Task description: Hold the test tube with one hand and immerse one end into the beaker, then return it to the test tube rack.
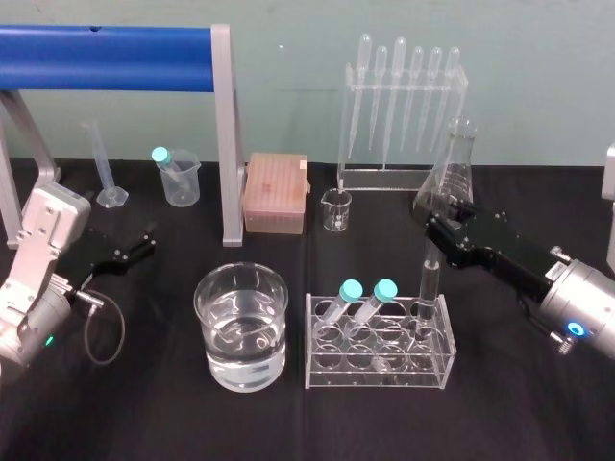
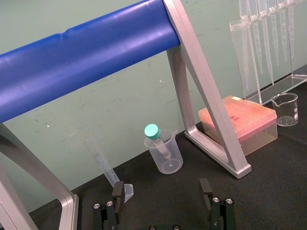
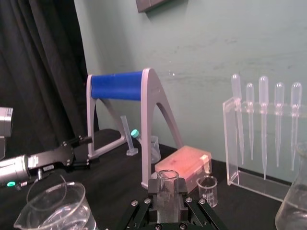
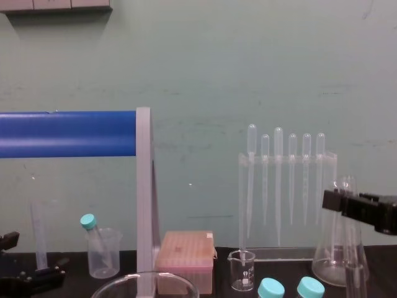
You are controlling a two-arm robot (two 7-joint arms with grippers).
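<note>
Two tools show in the head view. The right tool (image 1: 437,230) is clenched on the upper part of the test tube (image 1: 427,288). The tube stands upright with its lower end inside the right end of the clear rack (image 1: 312,357), near the middle of the desk (image 1: 144,403). The left tool (image 1: 146,242) hangs released at the left. It is well apart from the wide beaker (image 1: 204,312) of water, which sits just left of the rack.

Faint scale marks on the small beaker (image 4: 242,271) are too small to read.

A black cloth covers the desk, and the wall (image 4: 198,62) behind it is pale green. The right wrist view adds a black curtain (image 3: 43,72) beside that wall. It also shows the tube's open mouth between the fingers (image 3: 152,188). The head view shows two teal-capped tubes (image 1: 352,289) leaning in the rack.
</note>
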